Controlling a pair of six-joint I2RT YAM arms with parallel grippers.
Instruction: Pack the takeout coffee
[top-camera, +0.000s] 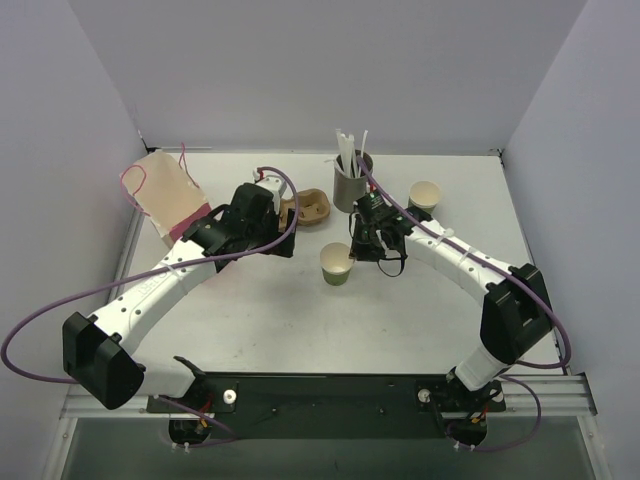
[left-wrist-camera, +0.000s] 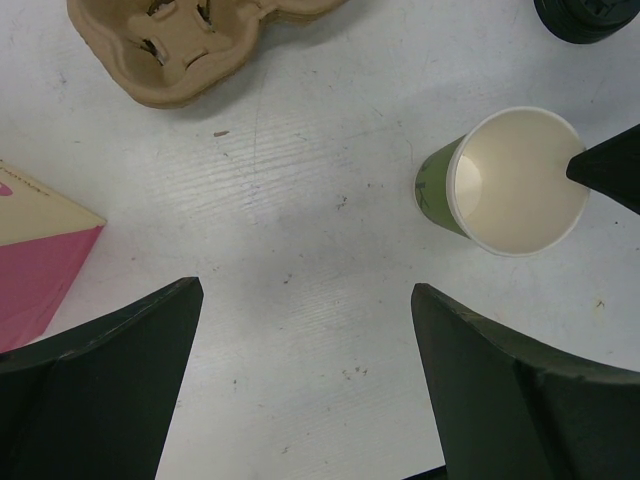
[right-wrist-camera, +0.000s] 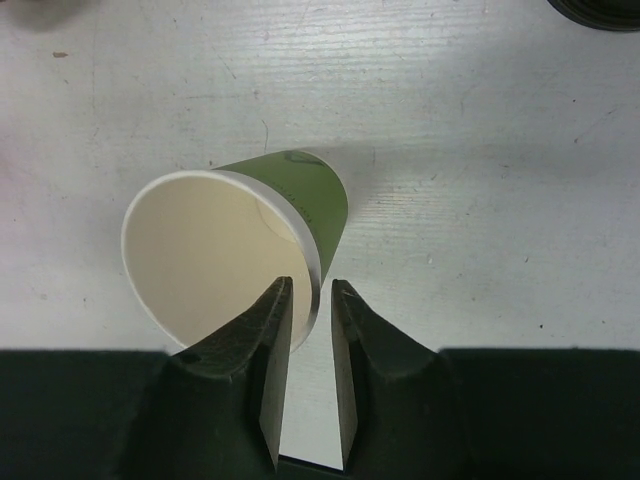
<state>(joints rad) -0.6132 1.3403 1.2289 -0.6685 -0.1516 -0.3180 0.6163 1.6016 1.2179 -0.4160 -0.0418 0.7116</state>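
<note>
Right wrist: right fingers (right-wrist-camera: 265, 380) barely parted astride thin rim of green paper cup (right-wrist-camera: 300, 190); left fingers (left-wrist-camera: 500, 380) spread wide.

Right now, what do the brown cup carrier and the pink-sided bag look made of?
Cup carrier: likely moulded paper pulp, matte; dull brown, rounded pressed sockets. Bag: probably paper, matte; crisp fold between cream and pink faces.

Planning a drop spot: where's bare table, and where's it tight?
Free: the wide near-centre stretch between left arm and right arm, on the near side of the green cup; also the far-right corner beyond the second cup. Crowded: the back middle, where carrier, straw holder, left gripper and right gripper bunch; paper bag fills the far left.
</note>
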